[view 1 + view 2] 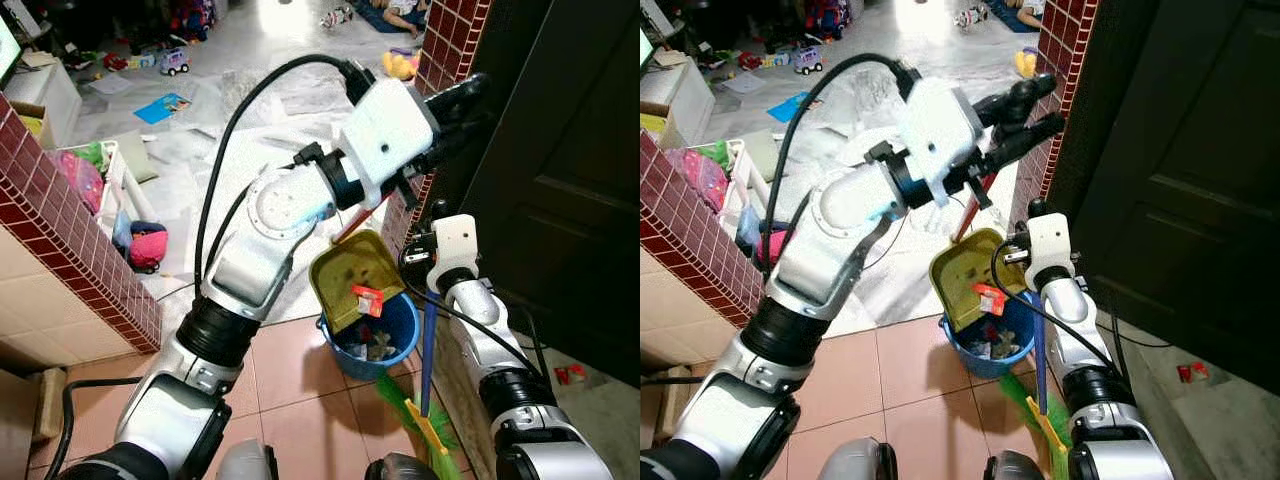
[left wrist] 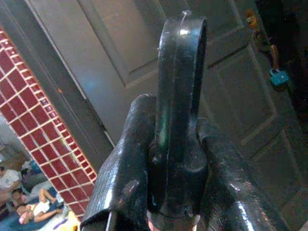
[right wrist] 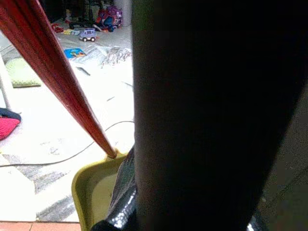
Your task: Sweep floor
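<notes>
Emptying the dustpan (image 1: 352, 275) into the blue bucket (image 1: 392, 345) is the step I judge to be in hand. The yellow pan hangs tilted just above the bucket's rim, its open mouth facing down toward the bucket, and a small red wrapper (image 1: 367, 298) lies at its lower edge, not yet fallen in. Its red handle (image 1: 975, 205) runs up from the pan to my left gripper (image 1: 1025, 112), so the long axis goes steeply upward, leaning a little toward the brick pillar (image 1: 443, 50). In the left wrist view both fingers (image 2: 126, 178) are pressed tight around a black grip piece, which I take to be the top end of that handle.

My right gripper (image 1: 432, 268) is beside the pan, at the blue stick of the broom (image 1: 429, 340). The stick stands nearly upright, with its green bristles on the floor tiles just beside the bucket. I cannot tell how far these fingers are closed, as a dark object blocks much of the wrist view there.

For the next move, I think the pan needs more tilt or a small shake, kept over the bucket, so the wrapper drops inside and not on the floor (image 1: 300, 390).
</notes>
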Robot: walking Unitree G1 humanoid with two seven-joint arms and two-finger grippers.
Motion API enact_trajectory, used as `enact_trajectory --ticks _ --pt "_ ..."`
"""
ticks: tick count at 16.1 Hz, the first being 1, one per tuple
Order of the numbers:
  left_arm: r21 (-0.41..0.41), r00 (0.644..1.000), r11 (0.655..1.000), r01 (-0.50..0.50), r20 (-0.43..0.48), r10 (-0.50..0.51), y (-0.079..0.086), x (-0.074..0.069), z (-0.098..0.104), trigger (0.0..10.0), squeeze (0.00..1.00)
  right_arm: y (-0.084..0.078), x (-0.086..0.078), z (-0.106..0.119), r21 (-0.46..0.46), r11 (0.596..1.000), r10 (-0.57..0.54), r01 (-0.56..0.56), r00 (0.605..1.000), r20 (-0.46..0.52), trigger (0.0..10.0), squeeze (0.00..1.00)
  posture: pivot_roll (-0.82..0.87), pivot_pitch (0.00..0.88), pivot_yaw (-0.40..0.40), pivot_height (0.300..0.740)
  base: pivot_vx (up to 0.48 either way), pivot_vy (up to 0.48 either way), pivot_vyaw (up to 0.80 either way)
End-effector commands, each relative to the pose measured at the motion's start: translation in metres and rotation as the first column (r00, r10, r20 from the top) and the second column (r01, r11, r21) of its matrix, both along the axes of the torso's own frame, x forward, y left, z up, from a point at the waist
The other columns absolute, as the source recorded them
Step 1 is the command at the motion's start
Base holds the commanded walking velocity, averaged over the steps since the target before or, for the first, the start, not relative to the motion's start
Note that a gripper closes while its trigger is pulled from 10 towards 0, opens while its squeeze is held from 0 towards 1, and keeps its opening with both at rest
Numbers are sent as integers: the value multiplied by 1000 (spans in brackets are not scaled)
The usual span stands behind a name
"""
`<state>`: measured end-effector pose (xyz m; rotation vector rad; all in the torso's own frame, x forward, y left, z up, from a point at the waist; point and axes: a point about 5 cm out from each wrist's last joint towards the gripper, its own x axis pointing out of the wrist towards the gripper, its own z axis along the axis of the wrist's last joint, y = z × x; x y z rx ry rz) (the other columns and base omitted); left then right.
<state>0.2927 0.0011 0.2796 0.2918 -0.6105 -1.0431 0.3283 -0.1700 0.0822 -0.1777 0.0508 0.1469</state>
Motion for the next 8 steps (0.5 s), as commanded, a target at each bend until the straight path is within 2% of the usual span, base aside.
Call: enact_trajectory --ticks 1,3,5,6,7,8 --pt "2 991 1000 -8 132 8 0 -7 16 10000 0 3 6 11 -8 1000 19 -19 999 46 10000 0 -33 0 9 740 0 0 0" --pt "-45 997 996 72 3 -72 -1 -9 15 10000 0 3 8 11 -21 1000 20 -19 999 48 10000 0 -31 0 10 740 0 0 0" --pt "22 990 1000 7 143 -10 -1 -8 13 10000 0 4 8 9 10 1000 25 -25 999 36 10000 0 -26 0 6 740 0 0 0" --pt "-42 997 999 0 77 3 1 -7 17 10000 0 5 9 10 2 1000 24 -25 999 40 10000 0 -27 0 8 740 0 0 0" --pt "-76 996 997 -26 78 31 4 -3 22 10000 0 5 9 10 -6 1000 27 -27 999 44 10000 0 -23 0 5 740 0 0 0" --pt "-128 999 991 -28 33 32 9 1 26 10000 0 5 9 9 -9 1000 28 -27 999 43 10000 0 -22 0 5 740 0 0 0"
